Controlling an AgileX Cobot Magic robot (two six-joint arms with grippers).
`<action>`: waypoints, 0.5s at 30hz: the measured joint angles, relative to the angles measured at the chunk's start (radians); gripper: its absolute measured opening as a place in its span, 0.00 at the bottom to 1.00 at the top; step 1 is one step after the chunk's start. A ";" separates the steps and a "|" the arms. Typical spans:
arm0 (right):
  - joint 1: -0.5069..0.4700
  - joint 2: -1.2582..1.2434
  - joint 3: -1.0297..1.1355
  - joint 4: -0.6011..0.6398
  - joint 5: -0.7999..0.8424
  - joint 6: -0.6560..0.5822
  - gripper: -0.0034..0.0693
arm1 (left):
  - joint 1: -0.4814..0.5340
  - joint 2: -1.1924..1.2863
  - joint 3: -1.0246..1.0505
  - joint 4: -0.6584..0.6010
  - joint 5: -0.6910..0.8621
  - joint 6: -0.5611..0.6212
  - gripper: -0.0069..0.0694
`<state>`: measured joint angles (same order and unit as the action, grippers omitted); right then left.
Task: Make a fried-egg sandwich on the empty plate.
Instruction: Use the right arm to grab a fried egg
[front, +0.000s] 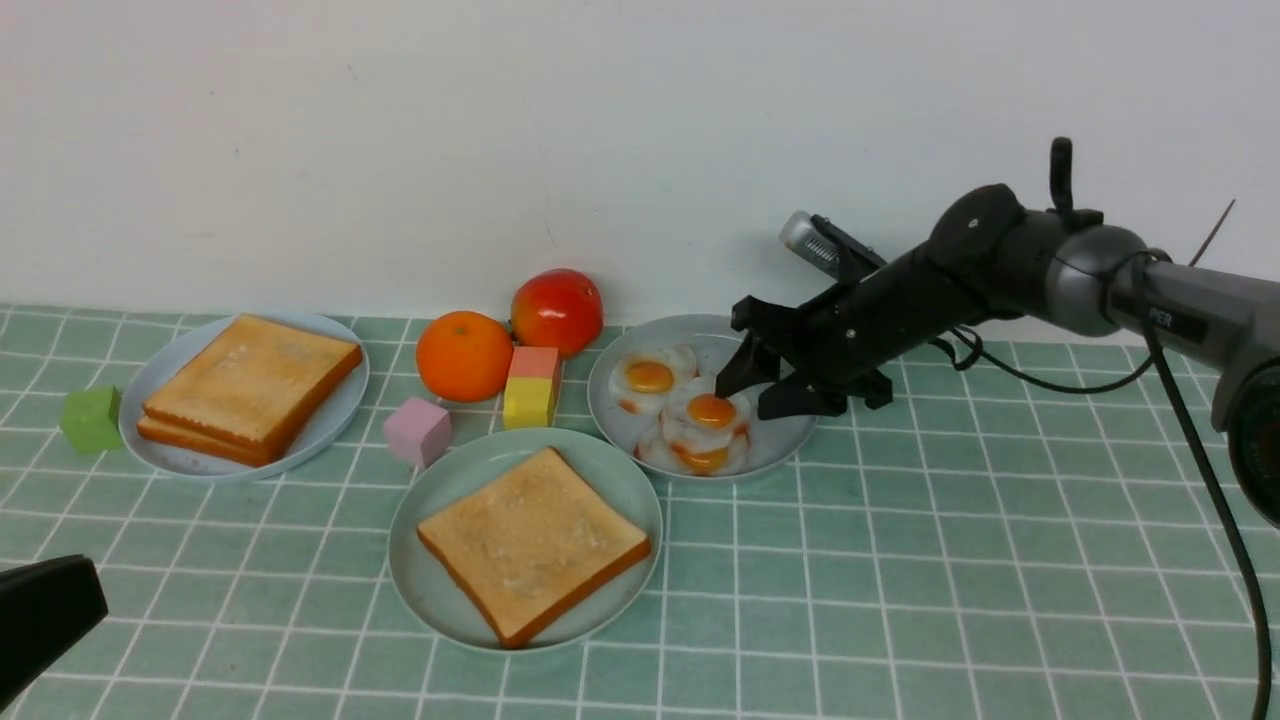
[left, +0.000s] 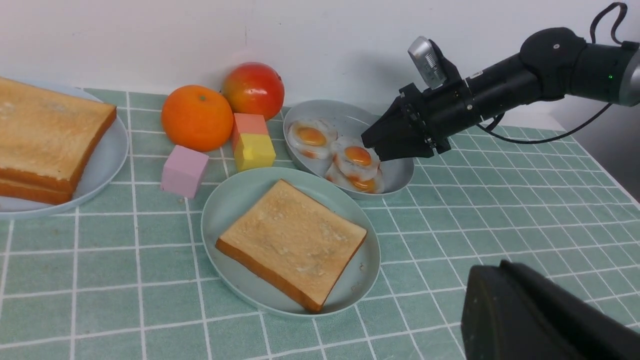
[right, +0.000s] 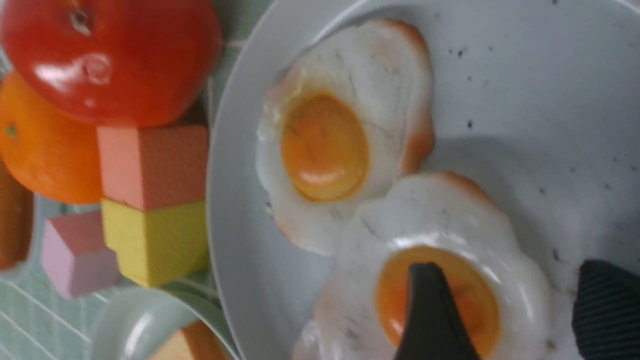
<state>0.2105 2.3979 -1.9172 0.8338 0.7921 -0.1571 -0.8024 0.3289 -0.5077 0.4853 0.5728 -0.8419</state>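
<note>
The mint-green plate (front: 600, 480) sits front and centre with one golden toast slice (front: 532, 543) lying flat on it. Two more toast slices (front: 250, 385) are stacked on the light-blue plate (front: 335, 420) at the left. On the grey speckled plate (front: 725, 345) lie three overlapping fried eggs, and the middle egg (front: 711, 412) is on top. My right gripper (front: 760, 395) hangs open low over that egg (right: 450, 235). One of its fingers (right: 430, 310) is above the yolk and the other is past the white's edge. My left gripper (left: 500, 285) is shut and holds nothing, near the front left of the table.
An orange (front: 464, 355) and a red tomato (front: 557, 310) stand between the two back plates. Next to them are a salmon block behind a yellow block (front: 532, 387) and a pink cube (front: 417, 430). A green cube (front: 90, 418) sits far left. A wall is close behind.
</note>
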 joint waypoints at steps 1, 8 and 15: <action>0.000 0.004 -0.001 0.022 -0.006 -0.001 0.60 | 0.000 0.001 0.000 0.000 0.000 -0.001 0.07; 0.000 0.007 -0.001 0.046 -0.011 -0.015 0.60 | 0.000 0.001 0.000 0.000 0.000 -0.001 0.07; 0.000 0.013 -0.001 0.046 -0.018 -0.077 0.44 | 0.000 0.001 0.000 0.000 0.000 -0.002 0.07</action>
<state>0.2105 2.4109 -1.9183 0.8798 0.7742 -0.2345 -0.8024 0.3302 -0.5077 0.4853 0.5728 -0.8438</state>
